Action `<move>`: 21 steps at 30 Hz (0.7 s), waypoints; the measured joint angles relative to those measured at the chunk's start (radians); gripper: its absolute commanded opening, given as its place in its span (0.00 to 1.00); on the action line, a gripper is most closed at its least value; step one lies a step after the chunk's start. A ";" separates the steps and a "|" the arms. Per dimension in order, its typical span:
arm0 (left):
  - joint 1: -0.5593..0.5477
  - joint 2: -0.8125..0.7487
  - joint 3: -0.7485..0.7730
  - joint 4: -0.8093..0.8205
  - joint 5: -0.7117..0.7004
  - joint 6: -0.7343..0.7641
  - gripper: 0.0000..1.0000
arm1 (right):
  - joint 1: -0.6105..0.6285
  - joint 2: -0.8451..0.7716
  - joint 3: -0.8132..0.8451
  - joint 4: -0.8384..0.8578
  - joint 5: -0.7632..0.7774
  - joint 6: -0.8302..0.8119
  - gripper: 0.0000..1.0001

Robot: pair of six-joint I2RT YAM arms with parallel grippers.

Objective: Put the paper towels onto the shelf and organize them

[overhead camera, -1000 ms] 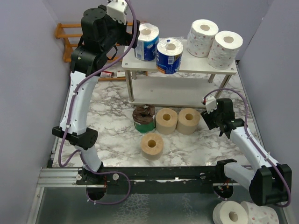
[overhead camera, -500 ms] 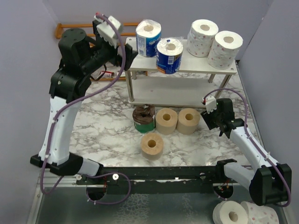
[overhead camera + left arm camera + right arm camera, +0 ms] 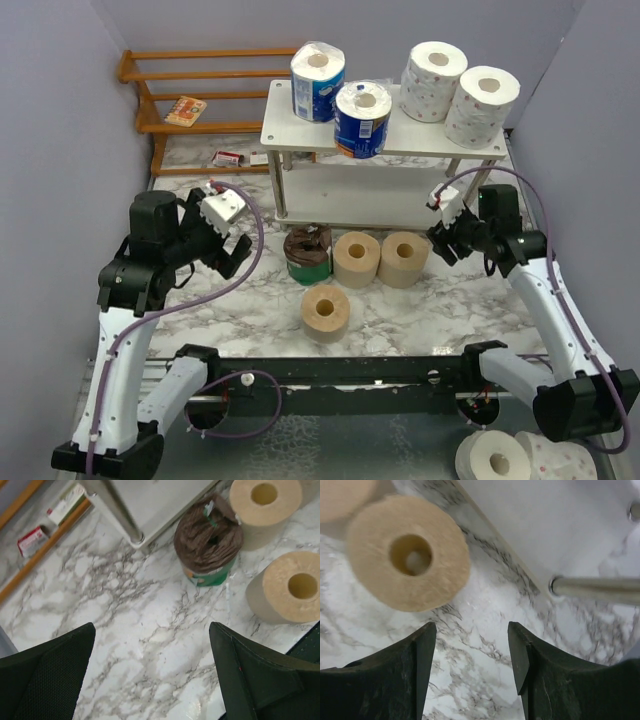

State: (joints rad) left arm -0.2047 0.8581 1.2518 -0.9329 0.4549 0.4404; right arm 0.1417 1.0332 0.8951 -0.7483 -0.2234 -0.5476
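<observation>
Two blue-wrapped paper towel rolls (image 3: 317, 82) and two white pink-dotted rolls (image 3: 434, 80) stand atop the pale wooden shelf (image 3: 410, 151). The left gripper (image 3: 151, 629) gapes wide and the right gripper (image 3: 471, 627) is partly open; both are empty.

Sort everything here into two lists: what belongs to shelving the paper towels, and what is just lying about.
Belongs: white dotted rolls, blue-wrapped rolls, tan rolls, dark brown roll, pale two-tier shelf.
Lying about: orange wooden rack, flat packet on it, small red-and-white box.
</observation>
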 measured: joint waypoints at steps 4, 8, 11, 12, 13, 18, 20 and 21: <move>0.121 -0.062 -0.103 0.010 -0.003 -0.040 0.99 | 0.000 0.008 0.161 -0.163 -0.167 -0.113 0.68; 0.276 -0.096 -0.186 0.105 -0.047 -0.141 0.99 | 0.007 0.075 0.239 -0.289 -0.244 -0.212 0.69; 0.365 -0.125 -0.272 0.177 -0.119 -0.198 0.99 | 0.016 0.109 0.226 -0.317 -0.246 -0.270 0.69; 0.390 -0.136 -0.302 0.194 -0.143 -0.212 0.99 | 0.016 0.108 0.216 -0.317 -0.245 -0.285 0.69; 0.415 -0.148 -0.332 0.207 -0.170 -0.226 0.99 | 0.018 0.099 0.202 -0.312 -0.241 -0.305 0.69; 0.488 -0.169 -0.378 0.238 -0.215 -0.268 0.99 | 0.029 0.053 0.128 -0.268 -0.229 -0.344 0.68; 0.501 -0.168 -0.379 0.259 -0.217 -0.276 0.99 | 0.058 0.072 0.126 -0.264 -0.230 -0.339 0.68; 0.505 -0.166 -0.379 0.267 -0.219 -0.278 0.99 | 0.081 0.086 0.126 -0.260 -0.230 -0.333 0.68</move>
State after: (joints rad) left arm 0.3000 0.6922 0.8726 -0.6662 0.2363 0.1623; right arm 0.2230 1.1194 1.0210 -1.0080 -0.4534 -0.8806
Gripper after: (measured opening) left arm 0.992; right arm 0.684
